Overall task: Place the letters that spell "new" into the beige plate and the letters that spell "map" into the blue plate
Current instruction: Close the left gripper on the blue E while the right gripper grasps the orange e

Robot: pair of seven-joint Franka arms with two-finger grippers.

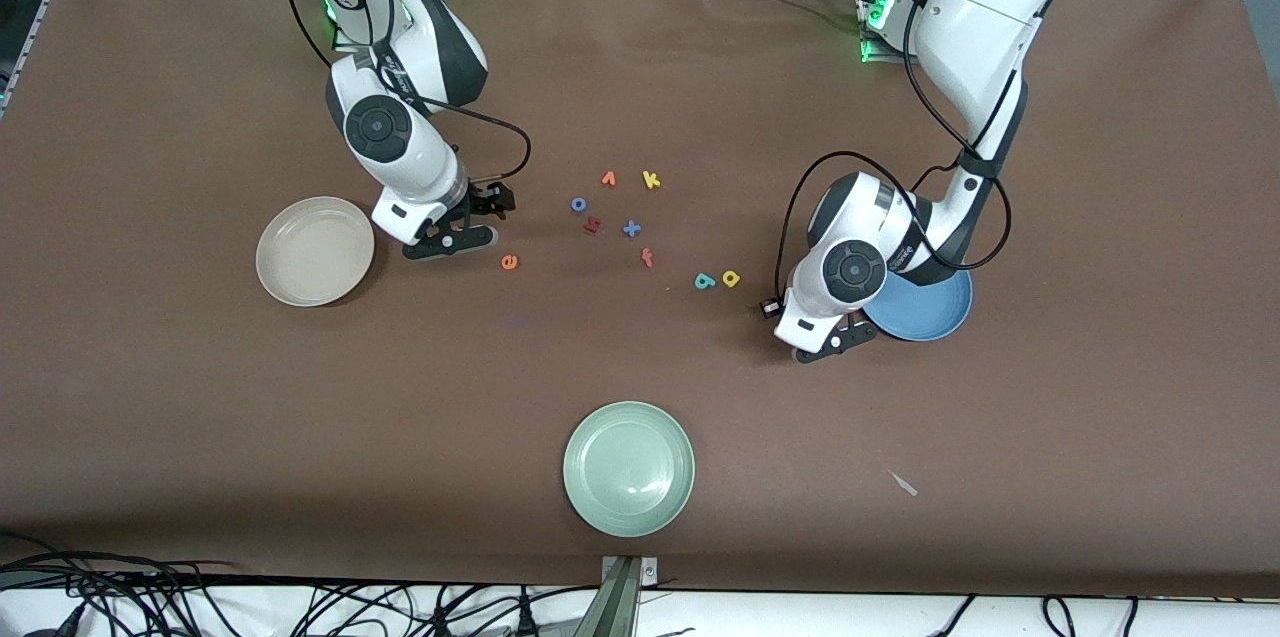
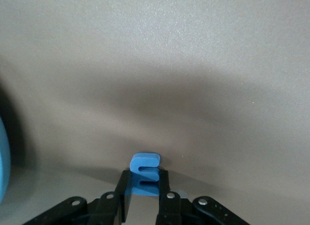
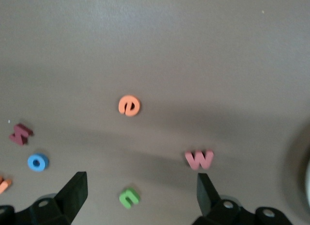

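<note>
My left gripper (image 2: 144,173) is shut on the blue m (image 2: 144,160), low at the table beside the blue plate (image 1: 935,312); the front view shows that gripper (image 1: 835,339) covering the m. The teal a (image 1: 704,281) and yellow p (image 1: 731,278) lie side by side toward the table's middle. My right gripper (image 3: 140,181) hangs open over the green n (image 3: 129,197), with the pinkish w (image 3: 199,159) by one fingertip and the orange e (image 3: 129,105) a little way off. In the front view it (image 1: 455,239) is beside the beige plate (image 1: 315,250), and the e (image 1: 510,262) lies close by.
Spare letters lie mid-table: orange v (image 1: 608,179), yellow k (image 1: 651,180), blue o (image 1: 578,205), a dark red letter (image 1: 591,226), blue x (image 1: 631,229), red-orange f (image 1: 647,258). A pale green plate (image 1: 628,467) sits nearest the front camera.
</note>
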